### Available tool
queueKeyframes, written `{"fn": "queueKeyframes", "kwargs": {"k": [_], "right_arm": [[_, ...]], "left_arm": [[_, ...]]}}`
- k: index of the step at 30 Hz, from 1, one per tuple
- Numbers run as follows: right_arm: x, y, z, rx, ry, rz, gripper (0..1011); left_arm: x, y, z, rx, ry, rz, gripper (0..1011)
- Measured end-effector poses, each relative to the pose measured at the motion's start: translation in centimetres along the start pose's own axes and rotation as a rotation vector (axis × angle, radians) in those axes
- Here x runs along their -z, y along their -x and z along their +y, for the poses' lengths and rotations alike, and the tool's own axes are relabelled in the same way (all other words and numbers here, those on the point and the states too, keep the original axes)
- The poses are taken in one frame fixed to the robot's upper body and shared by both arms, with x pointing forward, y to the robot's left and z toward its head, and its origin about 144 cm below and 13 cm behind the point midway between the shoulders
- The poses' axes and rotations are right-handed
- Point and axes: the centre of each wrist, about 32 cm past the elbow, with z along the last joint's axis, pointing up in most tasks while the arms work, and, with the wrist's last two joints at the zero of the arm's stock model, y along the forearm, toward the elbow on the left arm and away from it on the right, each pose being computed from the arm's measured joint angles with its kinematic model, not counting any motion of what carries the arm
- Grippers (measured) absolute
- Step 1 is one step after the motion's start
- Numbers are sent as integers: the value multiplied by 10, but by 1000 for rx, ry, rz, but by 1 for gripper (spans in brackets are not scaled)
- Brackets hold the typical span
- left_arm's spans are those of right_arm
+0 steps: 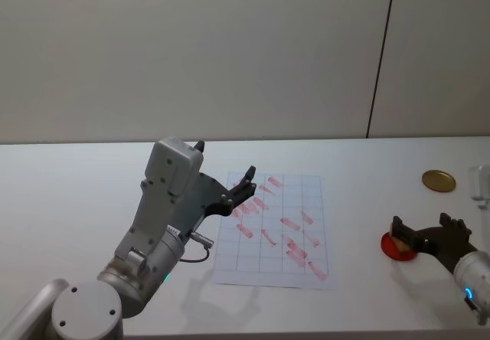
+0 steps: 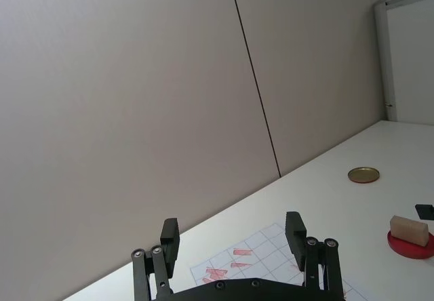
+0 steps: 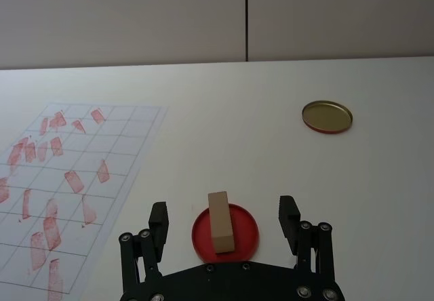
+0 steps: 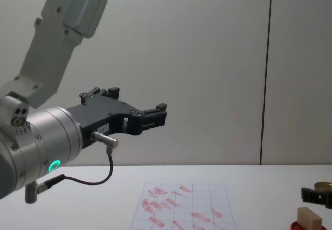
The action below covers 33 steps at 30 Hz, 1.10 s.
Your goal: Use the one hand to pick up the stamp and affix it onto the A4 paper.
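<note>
We see the right gripper [image 3: 223, 209] wide open, straddling the wooden stamp [image 3: 220, 223] on its red pad [image 3: 245, 236], gripping nothing; the left gripper [image 2: 232, 225] hovers open above the A4 paper [image 1: 253, 259].

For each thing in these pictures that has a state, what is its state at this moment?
stamp: lying on the red pad, not yet picked up.
red pad: uncovered, on the table, right of the paper.
A4 paper: flat on the table, many red marks.
gold disc: flat on the table, apart from the pad.
right gripper: open, at the stamp, not gripping it.
left gripper: open, raised, holding nothing.
</note>
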Motion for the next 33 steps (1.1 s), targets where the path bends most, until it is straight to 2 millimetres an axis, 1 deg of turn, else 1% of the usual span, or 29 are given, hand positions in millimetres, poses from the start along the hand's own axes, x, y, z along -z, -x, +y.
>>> {"fn": "queueKeyframes", "kwargs": {"k": [20, 22, 23, 25, 26, 28, 29, 30, 31, 33], "right_arm": [[4, 2, 32, 13, 103, -42, 995], [4, 3, 35, 11, 110, -46, 970], [5, 3, 36, 8, 115, -51, 933], [5, 3, 38, 5, 120, -56, 905], [5, 3, 40, 2, 125, -61, 858], [6, 3, 41, 0, 129, -64, 841], [6, 4, 44, -4, 137, -72, 769], [7, 4, 44, -6, 140, -74, 757], [7, 4, 46, -8, 146, -79, 705], [8, 4, 47, -10, 151, -84, 656]], "left_arm": [[0, 0, 0, 0, 0, 0, 993], [0, 0, 0, 0, 0, 0, 993], [0, 0, 0, 0, 0, 0, 993], [0, 0, 0, 0, 0, 0, 993], [0, 0, 0, 0, 0, 0, 993], [0, 0, 0, 0, 0, 0, 993], [0, 0, 0, 0, 0, 0, 993], [0, 0, 0, 0, 0, 0, 993], [0, 0, 0, 0, 0, 0, 993], [0, 0, 0, 0, 0, 0, 993]]}}
